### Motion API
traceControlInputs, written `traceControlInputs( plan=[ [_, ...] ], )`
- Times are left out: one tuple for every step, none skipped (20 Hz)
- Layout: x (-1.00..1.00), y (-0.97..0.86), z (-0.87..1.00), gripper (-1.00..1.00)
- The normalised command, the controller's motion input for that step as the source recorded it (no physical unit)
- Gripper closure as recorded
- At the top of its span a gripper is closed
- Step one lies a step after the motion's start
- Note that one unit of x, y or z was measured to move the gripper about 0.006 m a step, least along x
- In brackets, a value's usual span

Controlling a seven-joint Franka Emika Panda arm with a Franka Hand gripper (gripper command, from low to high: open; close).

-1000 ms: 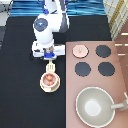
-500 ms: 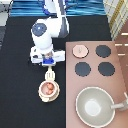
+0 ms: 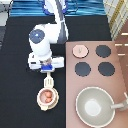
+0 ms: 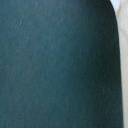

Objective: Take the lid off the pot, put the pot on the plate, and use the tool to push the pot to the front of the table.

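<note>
One robot arm reaches down from the exterior view's top over the black table (image 3: 15, 75). Left of centre, the gripper (image 3: 46, 68) hangs low, its jaws closed on the handle of the tool (image 3: 48, 80), a cream spatula whose blade points toward the view's bottom. The blade touches the near rim of the plate (image 3: 38, 100), or sits just beside it. On the plate sits the pot (image 3: 46, 97), uncovered, with reddish balls showing inside.

The pot looks light and rigid, and the plate seems likely to slide easily on the smooth tabletop. A push is best centred on the rim, since an off-centre one could swing the plate aside. The thin tool may flex a little.

To the right lies the stove block (image 3: 120, 85). The lid (image 3: 79, 50) rests on it at the back-left burner spot, well apart from the pot. Three black burners (image 3: 102, 50) and a large grey sink (image 3: 94, 106) complete it.

Compared with half a second ago, the gripper, tool, plate and pot are all nearer the view's bottom; the lid has not moved.

The wrist view shows mostly dark tabletop, with a pale strip along the right edge.
</note>
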Motion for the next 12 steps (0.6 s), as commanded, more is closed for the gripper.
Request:
traceControlInputs(
  plan=[
    [1.00, 0.00, 0.23, 1.00],
    [1.00, 0.00, 0.25, 1.00],
    [1.00, 0.00, 0.32, 1.00],
    [1.00, -0.01, 0.35, 1.00],
    [0.95, -0.15, 0.29, 1.00],
    [0.88, -0.23, 0.21, 1.00],
    [0.81, -0.23, 0.11, 1.00],
    [0.77, -0.23, 0.08, 1.00],
    [0.77, -0.23, 0.09, 1.00],
    [0.81, -0.19, 0.12, 1.00],
    [0.84, -0.05, 0.09, 1.00],
    [0.86, 0.00, 0.09, 1.00]
  ],
)
